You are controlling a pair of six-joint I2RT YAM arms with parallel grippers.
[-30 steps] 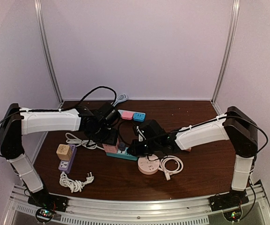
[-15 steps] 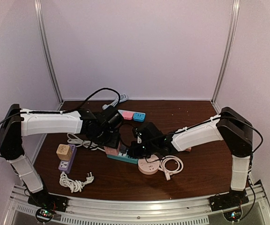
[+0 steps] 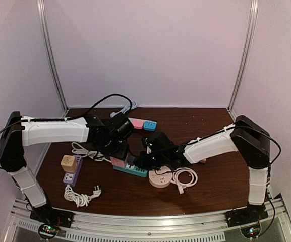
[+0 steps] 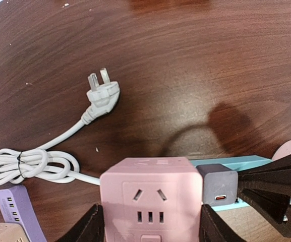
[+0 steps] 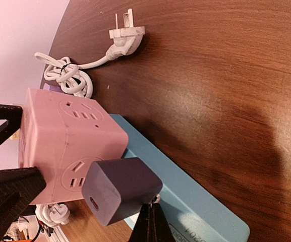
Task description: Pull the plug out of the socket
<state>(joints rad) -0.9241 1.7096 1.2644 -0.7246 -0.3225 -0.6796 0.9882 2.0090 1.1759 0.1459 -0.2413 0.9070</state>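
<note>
The left gripper [image 4: 150,209] has its jaws clamped on the pink cube socket [image 4: 150,189], one black finger [image 4: 91,227] pressed to each side; the cube's lower edge and the finger roots are cut off by the frame. The grey plug [image 5: 120,194], a blocky adapter, sits in the cube's side face, just above the teal power strip [image 5: 185,201] that lies on the tabletop [image 4: 185,60]. Its prongs are hidden inside the cube.

The right gripper [image 5: 153,219] has its jaws pinched fully together with nothing between them. In its own wrist view their tips sit at the lower edge of the plug; whether they touch it cannot be made out. From the left wrist, the same jaws point at the plug's outer face from the side.

In the top view the two wrists crowd over the cube, and the plug is hard to pick out there.

A white cable [image 4: 44,161], bundled, lies near the cube with its pronged end [image 4: 102,96] flat on the wood. A purple strip [image 4: 14,212] is partly cut off at the corner.
</note>
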